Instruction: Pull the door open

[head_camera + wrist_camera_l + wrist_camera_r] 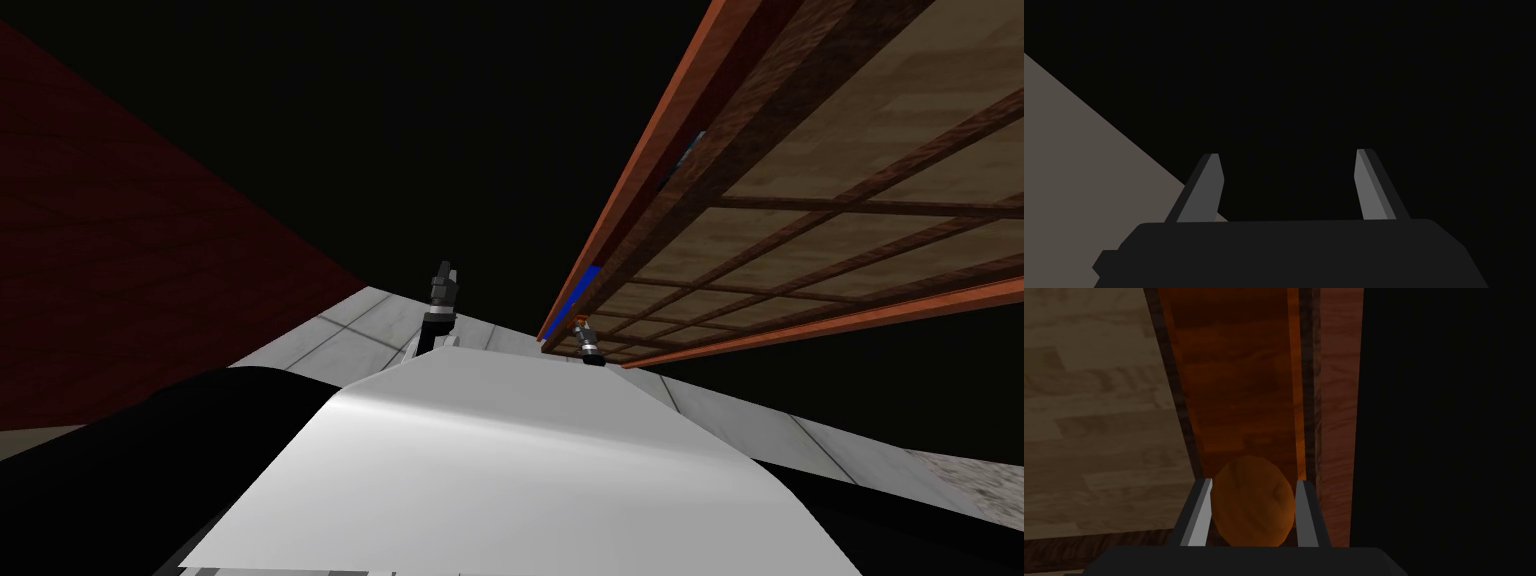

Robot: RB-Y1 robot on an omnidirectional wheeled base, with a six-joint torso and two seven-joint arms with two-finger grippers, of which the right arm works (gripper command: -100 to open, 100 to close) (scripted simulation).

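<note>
The door [800, 230] is a reddish-brown wooden frame with tan panels and dark bars, swung out from the right; its free edge [640, 180] runs toward me. My right gripper [581, 325] is at that edge low down. In the right wrist view the round orange-brown knob [1251, 500] sits between the two fingers [1199, 513], which press its sides, on the door's orange stile [1239, 388]. My left gripper [443, 275] is raised ahead of my chest, left of the door; its fingers [1211, 187] stand wide apart with nothing between them.
A dark red wall [130, 260] rises on the left. Pale grey tiled floor [350, 335] lies ahead. A black area [470, 140] spreads beyond the door's edge. A strip of blue [585, 285] shows behind the door's edge.
</note>
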